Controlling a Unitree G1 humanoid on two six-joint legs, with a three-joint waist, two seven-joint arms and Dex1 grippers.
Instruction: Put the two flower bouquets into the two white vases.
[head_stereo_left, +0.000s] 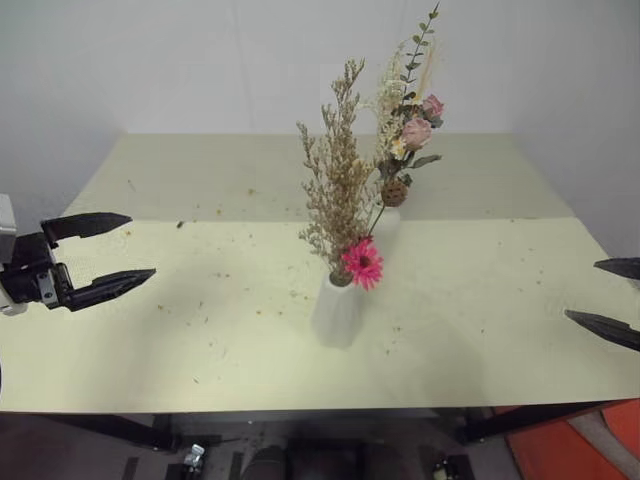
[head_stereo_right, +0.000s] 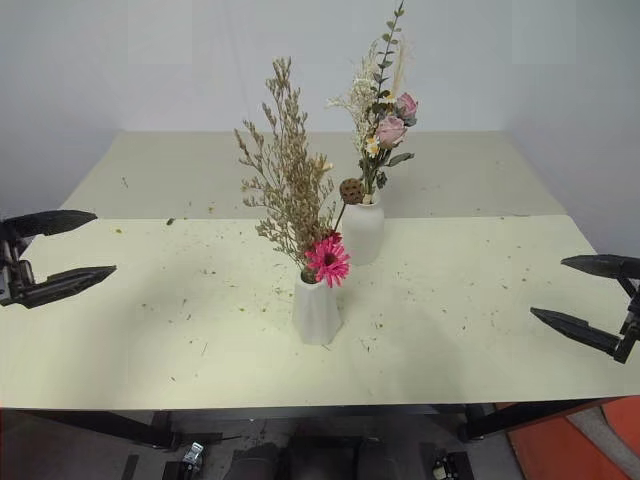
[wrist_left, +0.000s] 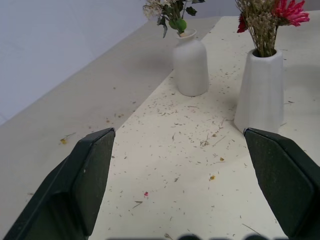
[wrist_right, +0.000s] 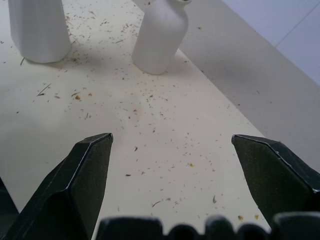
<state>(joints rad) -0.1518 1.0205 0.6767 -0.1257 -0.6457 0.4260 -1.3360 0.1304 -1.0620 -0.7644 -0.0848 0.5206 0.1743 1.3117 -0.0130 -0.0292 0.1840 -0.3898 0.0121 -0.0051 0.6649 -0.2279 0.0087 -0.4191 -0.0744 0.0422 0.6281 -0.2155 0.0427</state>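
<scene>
1. Closest in, the two grippers sit out at the sides of the table (head_stereo_right: 480, 330), both over the near half. The left gripper (head_stereo_right: 62, 247) hangs by the left edge, its fingers spread wide with nothing between them.
2. The right gripper (head_stereo_right: 583, 297) is the same deal by the right edge: fingers gaping, holding nothing, pointing in toward the middle.
3. The tabletop is pale yellow-green and littered all over with tiny dried flower crumbs (wrist_left: 210, 142), mostly around the vases.
4. Next in, roughly mid-table and a bit toward the near edge, stands the cone vase (head_stereo_right: 316, 311), upright, wider at the base.
5. Stuck in its mouth is the tan feathery bouquet (head_stereo_right: 287, 190), standing tall, with the magenta daisy (head_stereo_right: 328, 260) drooping right at the rim.
6. Just behind it and slightly to the right is the bottle vase (head_stereo_right: 362, 230), rounded with a narrow neck, upright, close to the cone vase but not touching it.
7. That one holds the cream bouquet (head_stereo_right: 378, 115): pink roses, green leaves.
8. Farthest back is the table's far edge against a plain white wall (head_stereo_right: 150, 60).
</scene>
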